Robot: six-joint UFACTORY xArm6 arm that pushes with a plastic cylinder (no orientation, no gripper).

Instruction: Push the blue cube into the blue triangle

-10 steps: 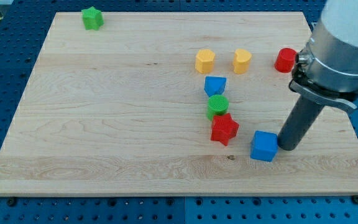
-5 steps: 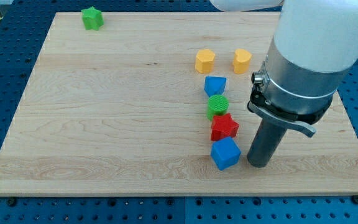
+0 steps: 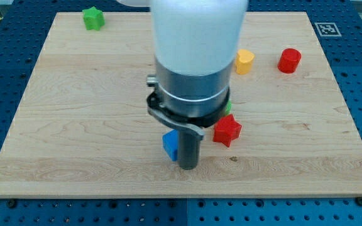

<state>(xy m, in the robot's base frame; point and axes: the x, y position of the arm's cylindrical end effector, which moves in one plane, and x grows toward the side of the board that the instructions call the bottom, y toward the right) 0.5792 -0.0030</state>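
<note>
The blue cube [image 3: 170,145] lies near the view's bottom centre, partly hidden by the rod. My tip [image 3: 188,166] touches the cube's right side. The blue triangle is hidden behind the arm's wide body. The red star [image 3: 227,130] lies just right of the rod, and a sliver of the green cylinder [image 3: 228,107] shows above it.
A green star [image 3: 93,17] sits at the view's top left. A yellow heart-shaped block [image 3: 244,61] and a red cylinder [image 3: 289,60] sit at the upper right. The arm's body hides the board's upper middle.
My tip has swept from the view's right to the centre, pushing the blue cube leftward past the red star. The arm now covers the blue triangle and a yellow block.
</note>
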